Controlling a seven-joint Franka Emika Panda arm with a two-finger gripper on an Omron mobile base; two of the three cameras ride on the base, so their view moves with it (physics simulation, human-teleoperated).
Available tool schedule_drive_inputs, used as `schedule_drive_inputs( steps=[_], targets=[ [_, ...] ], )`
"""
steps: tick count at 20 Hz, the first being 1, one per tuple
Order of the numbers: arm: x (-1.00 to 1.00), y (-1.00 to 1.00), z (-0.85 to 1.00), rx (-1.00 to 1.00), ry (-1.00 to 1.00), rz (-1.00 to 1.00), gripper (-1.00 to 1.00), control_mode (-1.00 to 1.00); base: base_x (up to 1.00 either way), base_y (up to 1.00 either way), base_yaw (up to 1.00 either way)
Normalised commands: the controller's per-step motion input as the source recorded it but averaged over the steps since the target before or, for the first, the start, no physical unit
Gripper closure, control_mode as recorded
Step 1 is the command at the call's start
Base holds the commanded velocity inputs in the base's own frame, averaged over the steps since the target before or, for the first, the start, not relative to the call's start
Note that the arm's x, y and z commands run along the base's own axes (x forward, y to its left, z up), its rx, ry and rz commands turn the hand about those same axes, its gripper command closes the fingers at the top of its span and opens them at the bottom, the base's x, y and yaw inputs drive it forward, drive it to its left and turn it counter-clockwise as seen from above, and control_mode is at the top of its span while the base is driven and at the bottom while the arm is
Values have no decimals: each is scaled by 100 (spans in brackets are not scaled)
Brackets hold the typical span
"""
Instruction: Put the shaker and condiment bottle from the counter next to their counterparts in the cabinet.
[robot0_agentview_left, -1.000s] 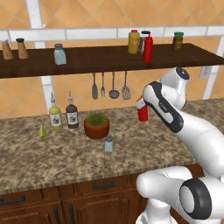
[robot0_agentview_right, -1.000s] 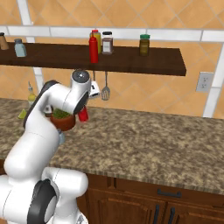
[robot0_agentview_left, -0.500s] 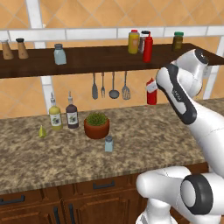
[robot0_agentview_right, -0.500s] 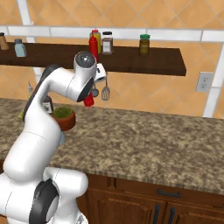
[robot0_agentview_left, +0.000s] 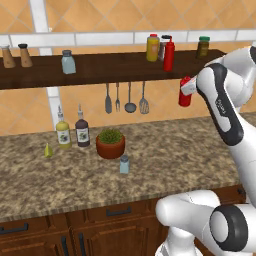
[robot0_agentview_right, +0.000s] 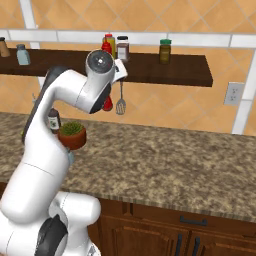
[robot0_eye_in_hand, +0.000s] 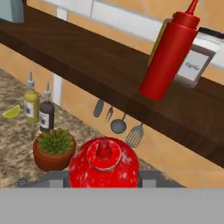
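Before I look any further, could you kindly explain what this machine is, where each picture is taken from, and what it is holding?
It is a white robot arm on a drivable base in a simulated kitchen. Two pictures come from cameras behind the arm, left and right; the third looks along its gripper. The gripper is shut on the condiment bottle, a stout red squeeze bottle, raised just below the cabinet. There stands its taller red counterpart. On the counter remain the small pale shaker, a potted plant and two oil bottles.
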Motion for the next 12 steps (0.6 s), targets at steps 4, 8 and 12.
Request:
schedule_drive_inputs(
  steps=[4, 8, 12],
  targets=[
    [-24, -17, 55, 0, -5, 0, 100, -100, 0, 0, 0],
    [-24, -20, 76, 2, 0, 0, 100, -100, 0, 0, 0],
    [-14, -18, 76, 2, 0, 0, 100, -100, 0, 0, 0]
  ],
)
